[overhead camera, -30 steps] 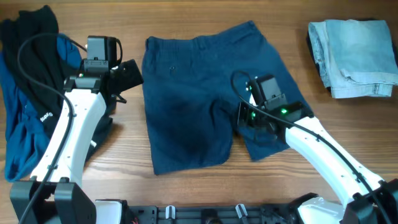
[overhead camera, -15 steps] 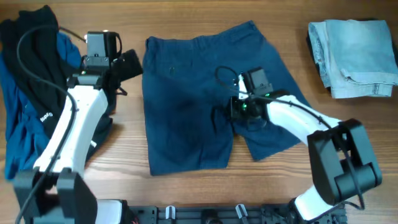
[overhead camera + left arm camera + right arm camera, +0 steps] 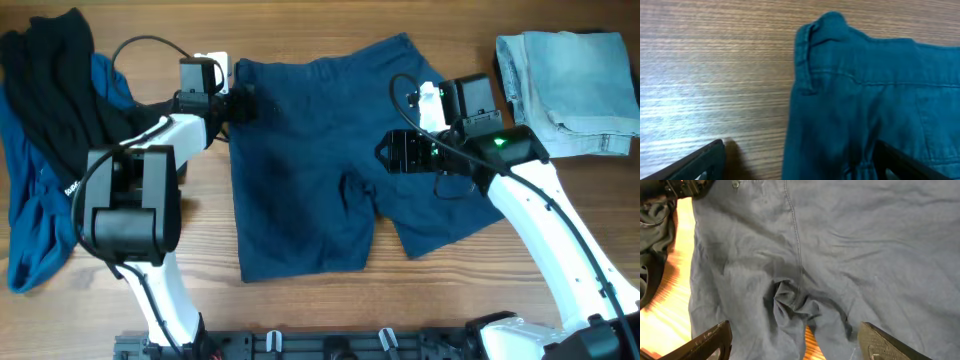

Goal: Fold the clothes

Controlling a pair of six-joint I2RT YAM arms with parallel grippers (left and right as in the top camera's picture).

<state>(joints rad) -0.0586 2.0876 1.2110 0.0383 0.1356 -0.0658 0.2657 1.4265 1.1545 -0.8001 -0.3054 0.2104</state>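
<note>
Dark navy shorts [image 3: 310, 170] lie spread flat in the middle of the table, waistband toward the far edge and both legs toward me. My left gripper [image 3: 243, 103] is at the waistband's left corner. In the left wrist view it [image 3: 800, 169] is open, and its fingers [image 3: 705, 161] straddle the edge of the shorts [image 3: 855, 100]. My right gripper [image 3: 388, 152] hovers open over the right half. In the right wrist view it [image 3: 797, 345] holds nothing and looks down on the bunched crotch of the shorts [image 3: 790, 297].
A loose heap of black and mid-blue garments [image 3: 45, 140] lies at the far left. A folded pale denim piece [image 3: 570, 90] sits at the back right. Bare wooden tabletop [image 3: 200, 230] shows on both sides of the shorts.
My left gripper has swung right to the waistband's corner. My right gripper has opened, let go of the crotch cloth and pulled away and up.
</note>
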